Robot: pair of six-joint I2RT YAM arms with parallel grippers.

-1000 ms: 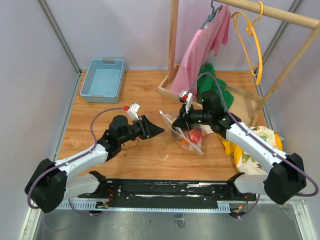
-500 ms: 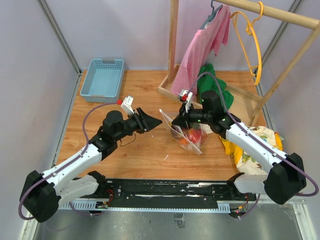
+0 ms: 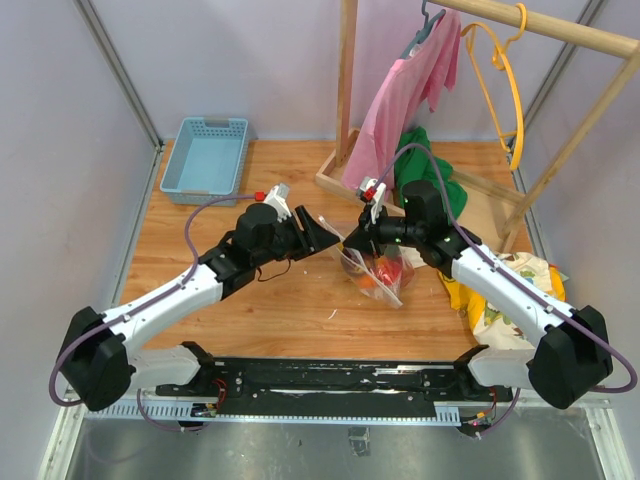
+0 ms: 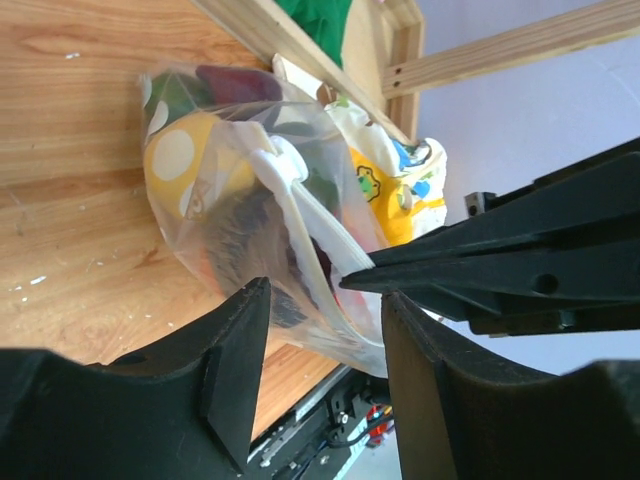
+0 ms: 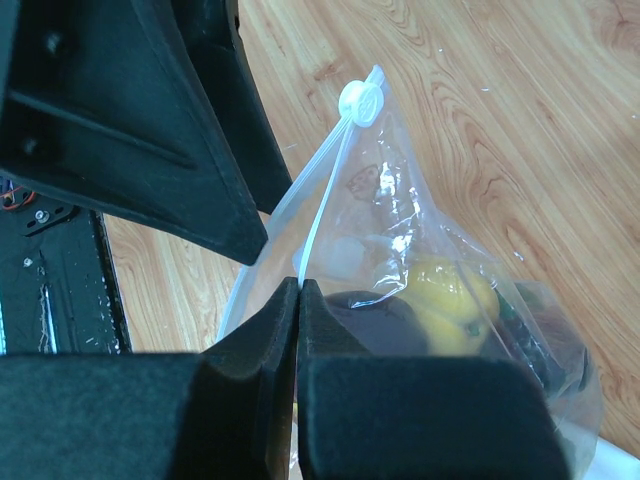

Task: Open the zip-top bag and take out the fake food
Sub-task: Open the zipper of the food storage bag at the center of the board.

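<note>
- Your right gripper (image 3: 352, 243) has its jaws pressed together on the bag (image 3: 380, 285). It pinches the white zip strip (image 5: 318, 215) and holds that edge up off the table (image 3: 190, 240).
- Your left gripper (image 3: 330, 236) sits just left of the raised edge with its jaws spread partway. In its wrist view the zip edge shows in the gap between the fingers (image 4: 232, 360).
- You cannot tell whether those fingers touch the plastic.
- The slider (image 5: 360, 100) sits at the top end of the strip, close to the left gripper.
- The food (image 3: 386, 272) is all inside the bag: a yellow piece (image 5: 445, 300), a dark one (image 5: 375, 312), and red and orange ones lower down.
- The bag's bottom rests mid-table between the arms. The printed cloth (image 3: 508, 295) lies to its right, and the blue basket (image 3: 208, 160) is at the far left corner.
</note>
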